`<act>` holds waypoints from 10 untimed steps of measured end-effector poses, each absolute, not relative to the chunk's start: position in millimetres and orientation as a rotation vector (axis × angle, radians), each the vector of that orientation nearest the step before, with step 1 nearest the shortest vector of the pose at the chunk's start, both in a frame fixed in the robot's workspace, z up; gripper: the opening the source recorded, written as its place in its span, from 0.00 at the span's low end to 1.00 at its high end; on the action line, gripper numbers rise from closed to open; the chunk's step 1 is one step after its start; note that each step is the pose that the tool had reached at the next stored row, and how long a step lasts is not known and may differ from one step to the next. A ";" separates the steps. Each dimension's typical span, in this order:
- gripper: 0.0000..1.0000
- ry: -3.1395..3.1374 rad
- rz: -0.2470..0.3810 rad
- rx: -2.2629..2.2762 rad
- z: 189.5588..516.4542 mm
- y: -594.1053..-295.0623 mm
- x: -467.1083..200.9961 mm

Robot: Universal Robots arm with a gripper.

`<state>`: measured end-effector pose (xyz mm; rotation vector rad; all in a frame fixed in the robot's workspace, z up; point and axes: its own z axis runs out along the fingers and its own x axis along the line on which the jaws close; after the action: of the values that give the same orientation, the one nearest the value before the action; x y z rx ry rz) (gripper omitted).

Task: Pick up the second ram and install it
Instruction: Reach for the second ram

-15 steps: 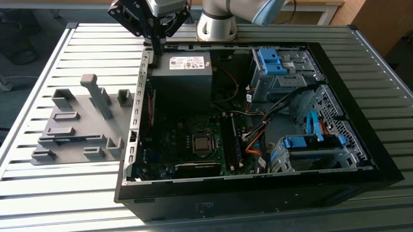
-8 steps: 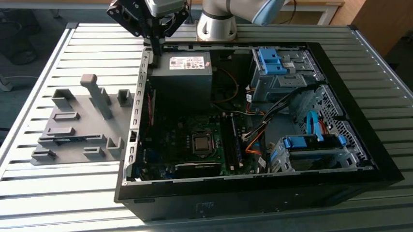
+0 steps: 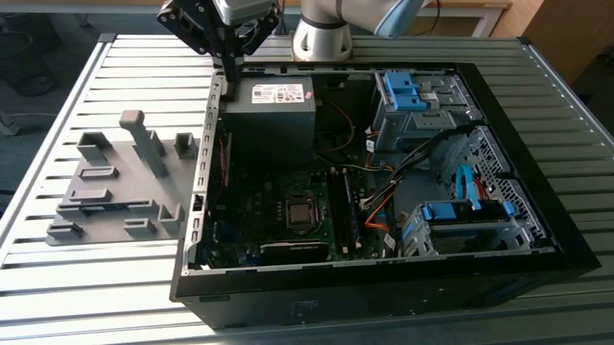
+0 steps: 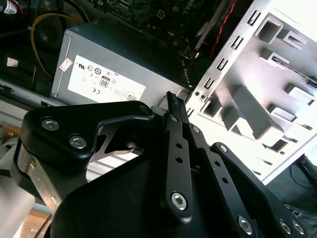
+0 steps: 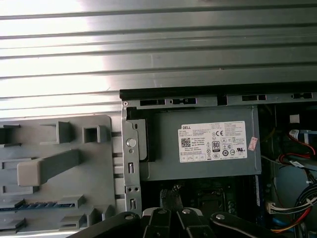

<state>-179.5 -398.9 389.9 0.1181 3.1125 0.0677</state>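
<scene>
The second ram (image 3: 98, 208) is a thin dark strip lying in a slot of the grey fixture tray (image 3: 115, 183), on the exterior view's left. In the first wrist view the ram (image 5: 37, 204) shows bluish in that slot of the tray (image 5: 59, 144). My gripper (image 3: 231, 76) hangs above the far left corner of the open computer case (image 3: 384, 280), beside the power supply (image 3: 273, 97). It is well away from the ram. In the second wrist view its gripper fingers (image 4: 171, 97) meet at the tip, shut, with nothing between them.
The case's metal side wall (image 3: 206, 165) stands between the tray and the motherboard (image 3: 287, 215). Memory slots (image 3: 344, 208) run beside the processor socket. Blue drive cages (image 3: 451, 215) and cables fill the exterior view's right. The tray's upright blocks (image 3: 144, 140) rise from the slatted table (image 3: 57, 287).
</scene>
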 end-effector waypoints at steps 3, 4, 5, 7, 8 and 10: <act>0.11 3.113 0.068 0.118 389.9 -398.9 -180.5; 0.11 3.112 0.068 0.118 389.8 -398.9 -180.9; 0.11 3.112 0.068 0.118 389.9 -398.9 -181.3; 0.11 3.112 0.068 0.118 389.8 -398.9 -182.1; 0.11 3.112 0.068 0.118 389.8 -398.9 -182.5; 0.11 3.112 0.068 0.118 389.8 -398.9 -183.3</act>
<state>-183.3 -398.9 389.8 0.1180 3.1125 0.0677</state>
